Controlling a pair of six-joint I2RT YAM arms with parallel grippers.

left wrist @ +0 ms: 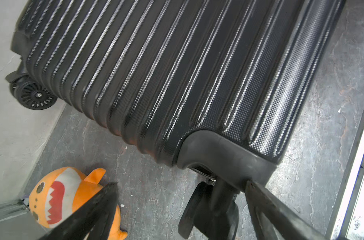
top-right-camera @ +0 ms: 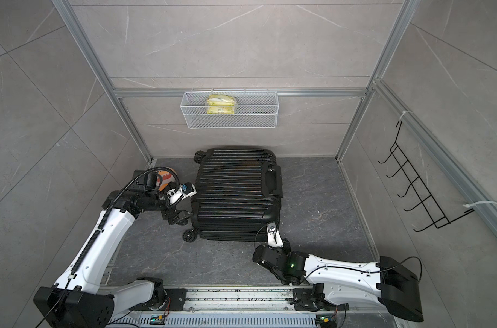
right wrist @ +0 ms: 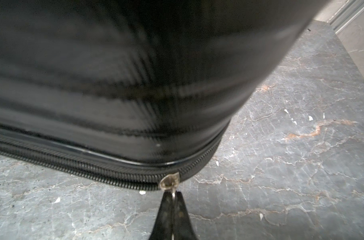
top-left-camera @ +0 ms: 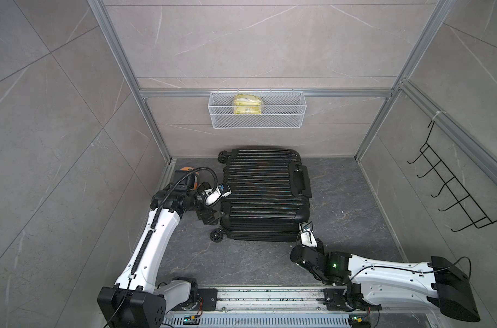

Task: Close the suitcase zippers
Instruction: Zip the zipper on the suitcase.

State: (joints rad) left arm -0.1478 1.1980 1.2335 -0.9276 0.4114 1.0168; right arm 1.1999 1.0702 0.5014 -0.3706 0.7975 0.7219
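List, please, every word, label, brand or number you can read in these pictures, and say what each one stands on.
No text can be read in any view.
On the yellow packet in the wire basket: some print, too small to read.
On the suitcase: no brand or label shows.

Suitcase (right wrist: 114, 62) shell smeared by blur, right wrist view. At its rim, zipper pull (right wrist: 169, 181) partly buried in right gripper (right wrist: 173, 193). Beside suitcase, orange plush (top-right-camera: 169, 174) half behind left arm (top-right-camera: 145, 203).

Black ribbed suitcase (top-left-camera: 264, 196), orange-and-white shark plush (left wrist: 79, 193), grey veined floor (top-left-camera: 241, 264), white mesh basket (top-left-camera: 256, 121)
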